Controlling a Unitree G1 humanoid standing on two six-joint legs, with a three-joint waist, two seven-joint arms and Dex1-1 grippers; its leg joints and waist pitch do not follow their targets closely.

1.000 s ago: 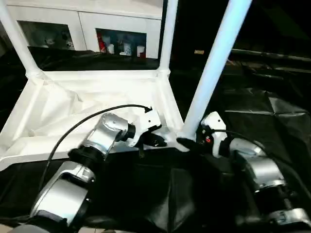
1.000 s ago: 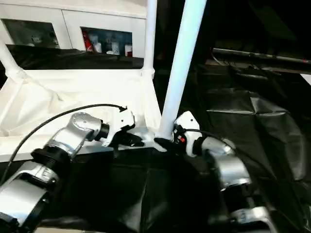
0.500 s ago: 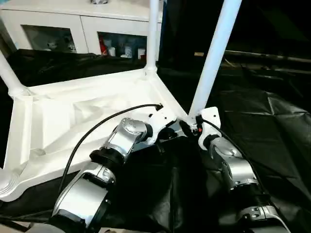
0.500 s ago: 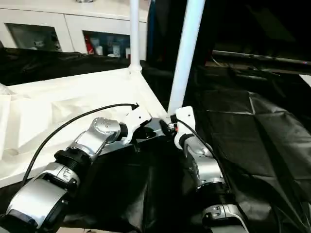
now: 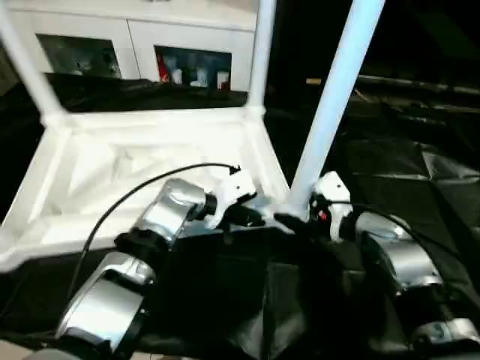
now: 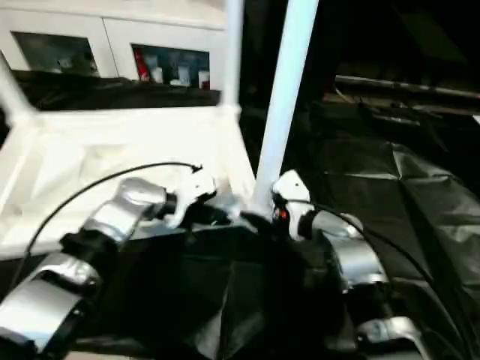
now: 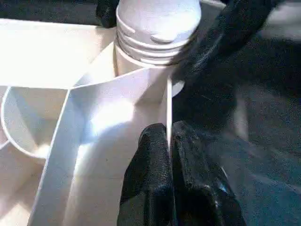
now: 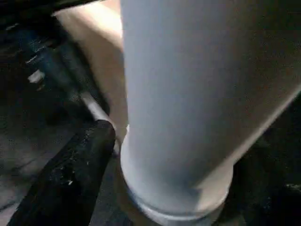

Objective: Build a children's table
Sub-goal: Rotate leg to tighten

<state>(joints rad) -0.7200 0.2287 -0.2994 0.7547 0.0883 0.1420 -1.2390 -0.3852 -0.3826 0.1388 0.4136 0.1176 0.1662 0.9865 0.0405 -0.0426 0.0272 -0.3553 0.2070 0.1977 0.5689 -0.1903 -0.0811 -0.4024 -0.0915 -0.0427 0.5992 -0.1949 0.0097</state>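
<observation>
Tabletop (image 5: pixel 112 161) lies upside down on a dark-draped surface (image 5: pixel 420 172), ribbed underside up, with two far legs (image 5: pixel 259 52) already standing in its back corners. Third leg (image 5: pixel 334 97) rises nearly upright from the near right corner, long axis leaning slightly rightward toward the top; its ridged collared end (image 7: pixel 157 28) sits at the mouth of the corner socket, apparently not yet fully home. Right hand (image 5: pixel 296 223) is at the base of this leg, one black finger (image 8: pixel 70 174) showing against its lower end; the opposite finger is hidden behind the tube, and the hand is open, not yet holding the leg. Left hand (image 7: pixel 170 155) is just beside, fingers pressed narrow on the thin upright rim of the tabletop next to that socket, steadying the corner. Right arm is the one at the leg; likely next need is to close on the leg and twist it to screw it in, with the left hand bracing so the top does not slide.
</observation>
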